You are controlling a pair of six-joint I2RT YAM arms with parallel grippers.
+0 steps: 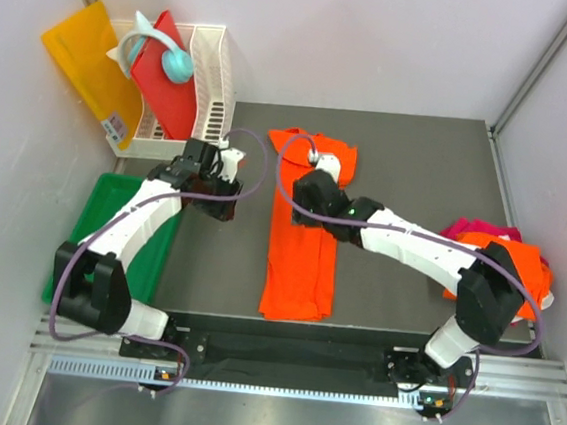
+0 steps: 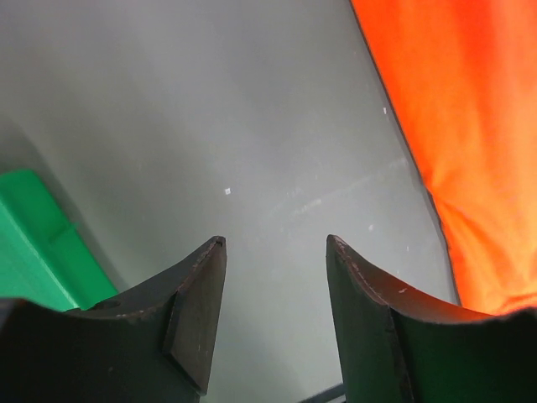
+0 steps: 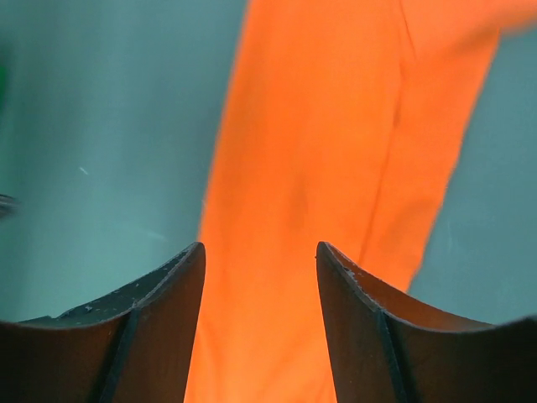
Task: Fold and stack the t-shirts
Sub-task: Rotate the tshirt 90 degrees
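Note:
A long orange t-shirt [image 1: 299,259], folded into a narrow strip, lies in the middle of the dark mat [image 1: 419,165]. My right gripper [image 1: 310,200] hovers over its upper part. In the right wrist view that gripper [image 3: 260,248] is open, with the orange cloth [image 3: 336,126] below the gap and nothing pinched. My left gripper [image 1: 227,189] stands left of the shirt over bare mat. Seen from its wrist, the left gripper [image 2: 275,243] is open and empty, with the shirt's edge [image 2: 470,126] at the right. More t-shirts, orange [image 1: 505,259] and magenta [image 1: 478,229], lie heaped at the mat's right edge.
A green bin [image 1: 113,206] sits left of the mat and shows in the left wrist view too [image 2: 33,235]. Behind it a white basket [image 1: 211,75] holds a red board [image 1: 166,81] and a teal object [image 1: 173,59]. A yellow sheet [image 1: 87,63] leans beside it.

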